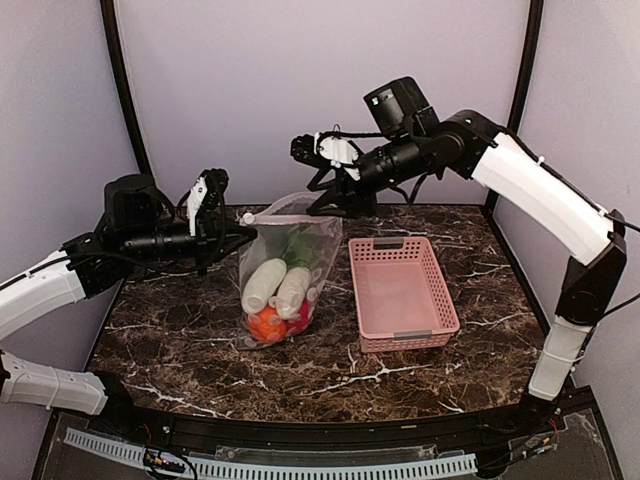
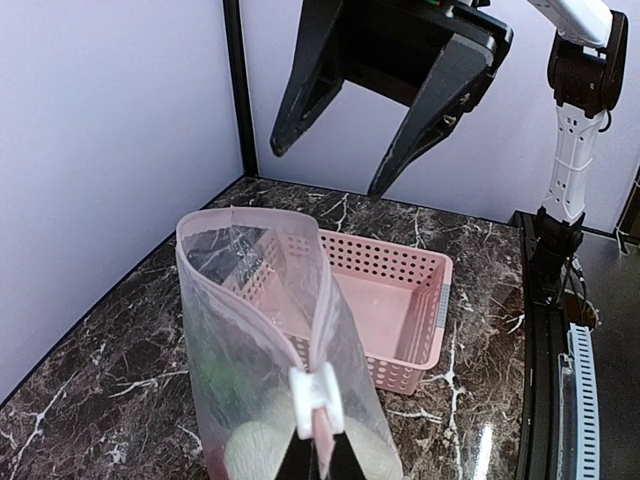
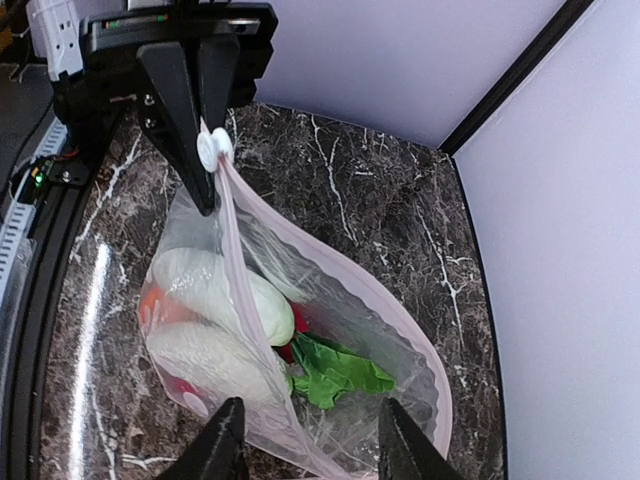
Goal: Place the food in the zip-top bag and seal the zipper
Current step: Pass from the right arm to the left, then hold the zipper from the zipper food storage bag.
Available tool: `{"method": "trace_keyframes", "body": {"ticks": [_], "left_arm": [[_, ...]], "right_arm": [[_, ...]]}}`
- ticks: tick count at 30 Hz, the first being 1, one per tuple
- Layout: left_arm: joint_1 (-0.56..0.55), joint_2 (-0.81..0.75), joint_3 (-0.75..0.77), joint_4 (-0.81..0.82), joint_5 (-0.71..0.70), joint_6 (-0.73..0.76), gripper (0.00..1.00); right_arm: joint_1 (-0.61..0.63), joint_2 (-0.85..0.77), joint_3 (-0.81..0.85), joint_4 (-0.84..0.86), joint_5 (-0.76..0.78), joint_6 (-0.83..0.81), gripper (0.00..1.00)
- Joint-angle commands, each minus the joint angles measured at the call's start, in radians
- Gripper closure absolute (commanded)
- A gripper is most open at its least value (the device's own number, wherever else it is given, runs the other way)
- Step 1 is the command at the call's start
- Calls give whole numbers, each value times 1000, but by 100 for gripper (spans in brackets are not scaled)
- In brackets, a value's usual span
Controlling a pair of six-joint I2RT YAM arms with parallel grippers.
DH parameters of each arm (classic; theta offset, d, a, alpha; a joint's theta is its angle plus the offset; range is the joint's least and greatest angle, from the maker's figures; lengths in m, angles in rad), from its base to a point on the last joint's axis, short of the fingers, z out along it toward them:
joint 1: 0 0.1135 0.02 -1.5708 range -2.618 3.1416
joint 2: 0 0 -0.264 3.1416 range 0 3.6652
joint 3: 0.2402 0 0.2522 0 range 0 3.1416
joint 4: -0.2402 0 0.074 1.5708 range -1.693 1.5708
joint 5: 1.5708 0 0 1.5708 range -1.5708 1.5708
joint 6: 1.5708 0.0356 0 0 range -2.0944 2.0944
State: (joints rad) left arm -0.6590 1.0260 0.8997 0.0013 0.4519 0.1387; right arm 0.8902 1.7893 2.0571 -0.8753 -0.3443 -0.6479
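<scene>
The top view shows the zip-top bag point(image 1: 285, 270) standing on the bench point(image 1: 180, 340) just left of one pink basket point(image 1: 402, 292). The left hand point(image 1: 240, 231) is pinched on the bag's left top corner. The left wrist view shows those fingers point(image 2: 300, 462) pressed together on the zipper point(image 2: 315, 388) right at its white slider, and the right hand point(image 2: 325, 170) spread wide above the bag's far end, clear of it. Only the right wrist view looks into the gaping mouth, where the food point(image 3: 225, 320) lies: two white radishes, green leaves, an orange ball and some red pieces whose number I cannot tell.
</scene>
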Motion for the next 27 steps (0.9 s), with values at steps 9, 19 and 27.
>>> {"method": "trace_keyframes", "body": {"ticks": [9, 19, 27], "left_arm": [[-49, 82, 151, -217, 40, 109, 99], [-104, 108, 172, -265, -22, 167, 99], [-118, 89, 156, -236, -43, 163, 99]], "right_arm": [[25, 92, 154, -75, -249, 30, 50], [77, 148, 180, -97, -308, 7, 47], [95, 167, 183, -93, -317, 4, 53]]}}
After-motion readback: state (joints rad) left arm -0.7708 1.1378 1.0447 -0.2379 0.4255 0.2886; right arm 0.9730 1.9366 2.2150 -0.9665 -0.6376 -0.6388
